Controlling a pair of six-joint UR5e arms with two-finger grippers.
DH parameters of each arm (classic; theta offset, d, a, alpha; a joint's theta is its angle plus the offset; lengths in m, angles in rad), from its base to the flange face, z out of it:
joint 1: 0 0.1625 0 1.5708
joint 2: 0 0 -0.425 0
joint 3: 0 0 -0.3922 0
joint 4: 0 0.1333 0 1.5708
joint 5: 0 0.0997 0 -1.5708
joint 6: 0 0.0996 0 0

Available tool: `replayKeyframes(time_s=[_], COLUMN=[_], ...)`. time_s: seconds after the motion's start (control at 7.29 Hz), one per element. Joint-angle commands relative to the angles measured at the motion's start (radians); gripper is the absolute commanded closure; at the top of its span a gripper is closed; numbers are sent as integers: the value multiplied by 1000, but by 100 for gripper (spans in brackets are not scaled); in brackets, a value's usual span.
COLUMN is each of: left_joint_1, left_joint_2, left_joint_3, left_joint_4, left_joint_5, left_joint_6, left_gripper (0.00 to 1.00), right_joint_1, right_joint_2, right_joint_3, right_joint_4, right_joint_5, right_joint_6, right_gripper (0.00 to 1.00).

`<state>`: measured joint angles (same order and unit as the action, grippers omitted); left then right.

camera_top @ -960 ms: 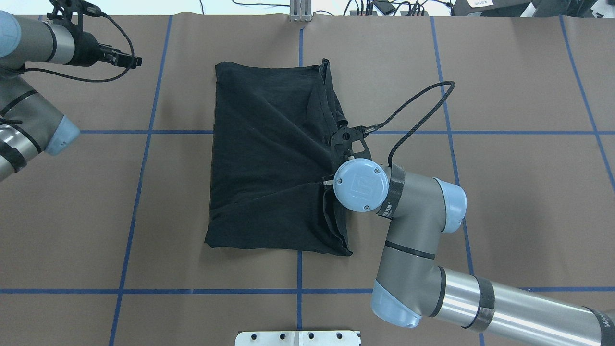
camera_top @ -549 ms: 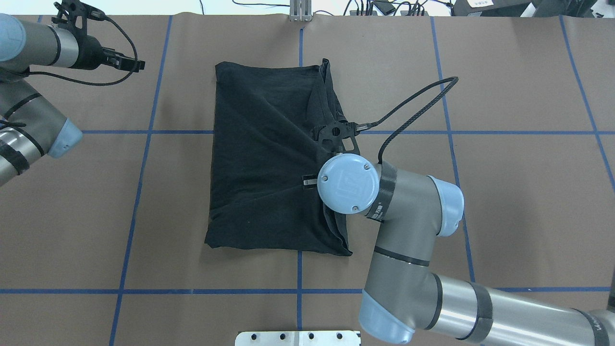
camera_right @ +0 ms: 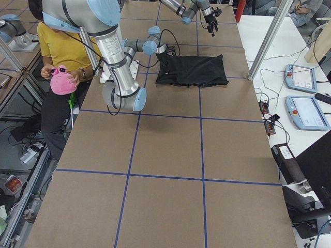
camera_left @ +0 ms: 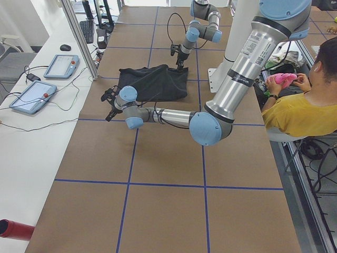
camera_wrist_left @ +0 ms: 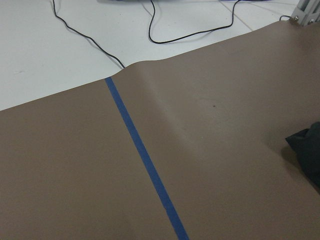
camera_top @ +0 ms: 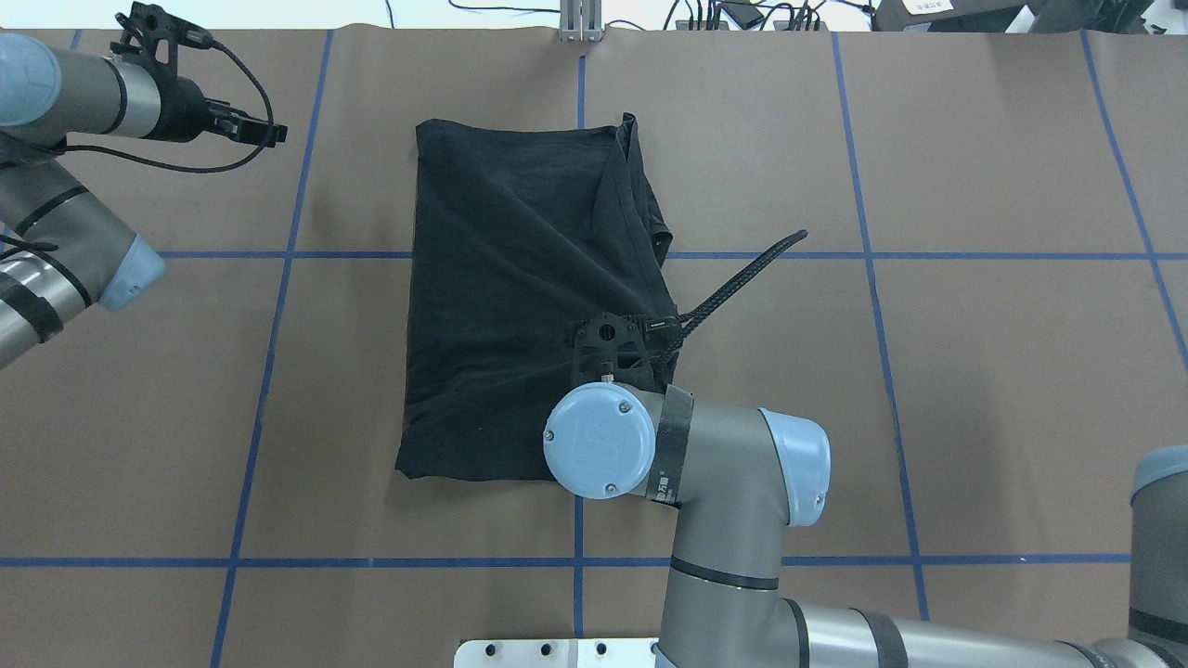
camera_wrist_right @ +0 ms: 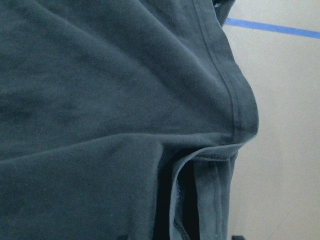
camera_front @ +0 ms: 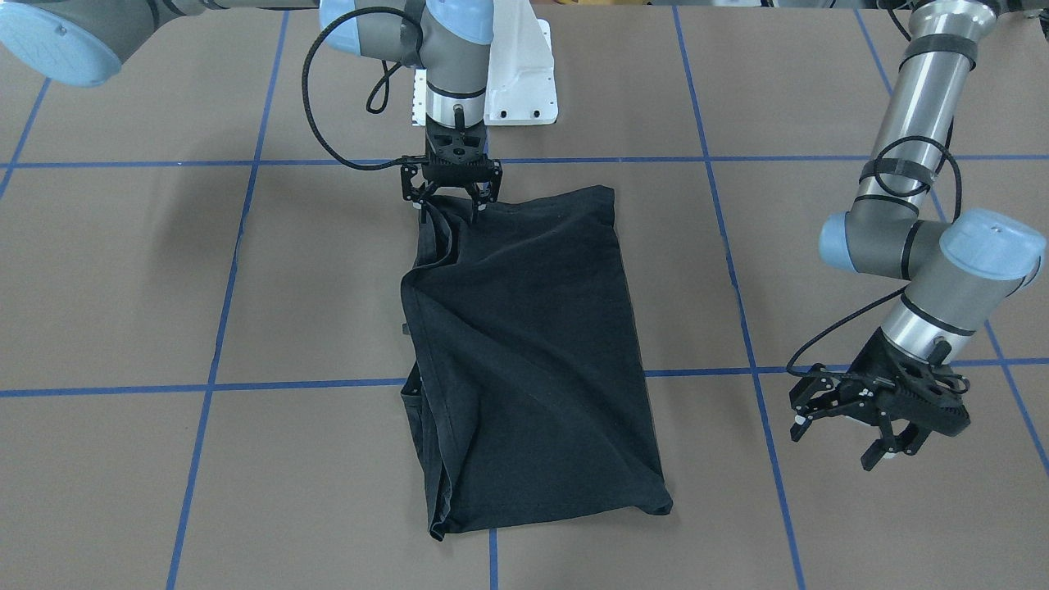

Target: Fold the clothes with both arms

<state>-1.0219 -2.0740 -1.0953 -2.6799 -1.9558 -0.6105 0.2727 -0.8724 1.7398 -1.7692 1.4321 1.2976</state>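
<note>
**Sliding Back Along the T-shirt's Edge to Its Near Corner**

Well off to the left of the T-shirt [camera_top: 520,306], out past its far left corner, the left gripper [camera_front: 837,434] is held over the table [camera_top: 974,371]. Its fingers are spread wide and nothing is in them. It has only been nudged a tiny bit toward the T-shirt in the last second.

The T-shirt itself is laid out as a tall black shape, with loose layers bunched along its right edge. It has hardly been stirred. No print can be seen on the side that faces up.

The big change is found on the right. One second ago the right gripper [camera_front: 450,205] was parked over the middle of the T-shirt's right edge. Now it has been brought back to the T-shirt's near right corner. Its black cable [camera_top: 742,274], which was looped high before, still hangs in a wide loop. The fingers are spread apart, one on each side of the raised hem, and the cloth is not yet squeezed. From this it can be judged that a new grip is being lined up, so the corner can be lifted and carried over for the next fold.

As for writing, a raised mark is seen on the blue cap [camera_top: 599,445] of the right arm [camera_top: 724,482]. Small white letters are printed on the black band [camera_top: 666,445] beside it. Neither can be read.
</note>
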Motion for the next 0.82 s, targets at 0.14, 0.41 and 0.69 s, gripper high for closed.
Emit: replayKeyframes(time_s=[0.14, 0.41, 0.69], left_joint_1=[0, 0, 0], left_joint_2=[0, 0, 0], left_joint_3=[0, 0, 0], left_joint_4=[0, 0, 0], left_joint_5=[0, 0, 0], left_joint_6=[0, 0, 0], left_gripper=[0, 0, 0], right_joint_1=[-7, -7, -7], right_joint_2=[7, 9, 9], right_joint_3=[-25, -25, -23], right_joint_4=[-44, -44, -45], right_joint_5=[-13, -13, -16], right_joint_6=[-29, -29, -29], right_gripper=[87, 89, 100])
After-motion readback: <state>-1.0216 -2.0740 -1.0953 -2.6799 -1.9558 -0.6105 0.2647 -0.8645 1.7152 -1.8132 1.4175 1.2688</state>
